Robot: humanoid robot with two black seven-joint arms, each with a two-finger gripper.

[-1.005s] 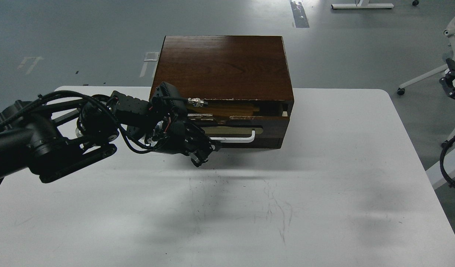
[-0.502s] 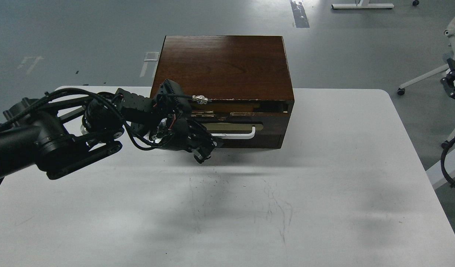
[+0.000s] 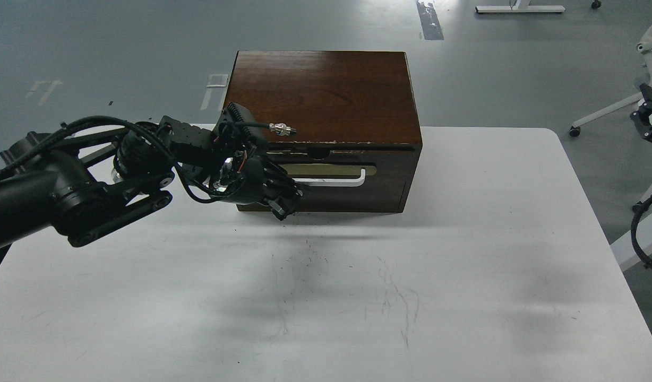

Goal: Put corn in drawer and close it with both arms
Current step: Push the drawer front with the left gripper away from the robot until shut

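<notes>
Grey flooring surrounds a white table (image 3: 464,297) carrying the wooden cabinet (image 3: 320,90) at twelve o'clock. Since a second ago the drawer (image 3: 352,178) is pushed nearly flush, so closing seems almost done. Its inside, and the corn, are hidden. Near the centre the left gripper (image 3: 286,199) is pressed against the front; its spread cannot be told.

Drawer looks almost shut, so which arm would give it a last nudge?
Left, probably. The left gripper is already against the drawer front at the handle's left end. The right gripper shows at the right edge of this view.
</notes>
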